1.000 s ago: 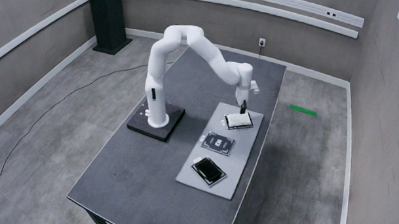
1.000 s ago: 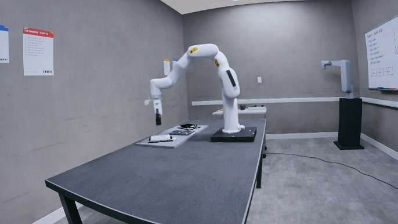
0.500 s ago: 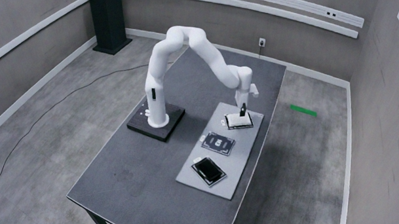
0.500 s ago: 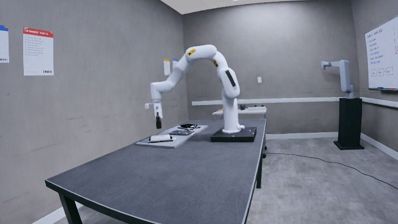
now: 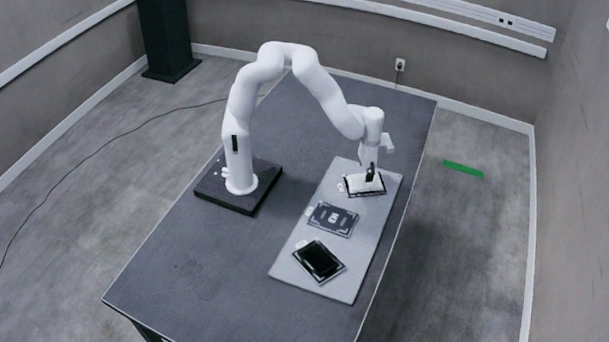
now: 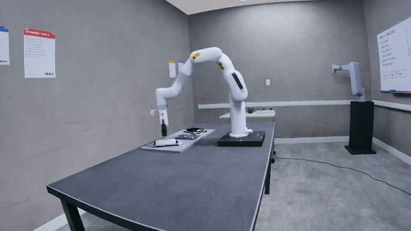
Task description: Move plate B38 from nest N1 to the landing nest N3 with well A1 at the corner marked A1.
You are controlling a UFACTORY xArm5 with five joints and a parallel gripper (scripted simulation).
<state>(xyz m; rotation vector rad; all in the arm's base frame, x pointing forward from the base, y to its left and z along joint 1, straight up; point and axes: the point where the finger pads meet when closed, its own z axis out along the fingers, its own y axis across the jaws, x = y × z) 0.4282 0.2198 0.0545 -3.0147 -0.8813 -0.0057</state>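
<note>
You can't read any text here, all too small or blurred. Wall posters (image 6: 39,52) w/ red header on the left wall: lines illegible. Whiteboard (image 6: 395,57) far right: handwriting and boxes, unreadable. Nest signs by the plates on the deck mat (image 5: 372,233): no letters legible. Yellow stickers on the arm (image 6: 196,55): no legible print.

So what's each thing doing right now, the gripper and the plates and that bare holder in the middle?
Gripper: open, holding nothing, hanging just above the white plate.
White plate: lying flat in its nest, not gripped.
Black plate: lying flat in its nest, untouched.
Middle nest: no plate in it.
Grey deck: flat on the table, carrying all three nests.
</note>
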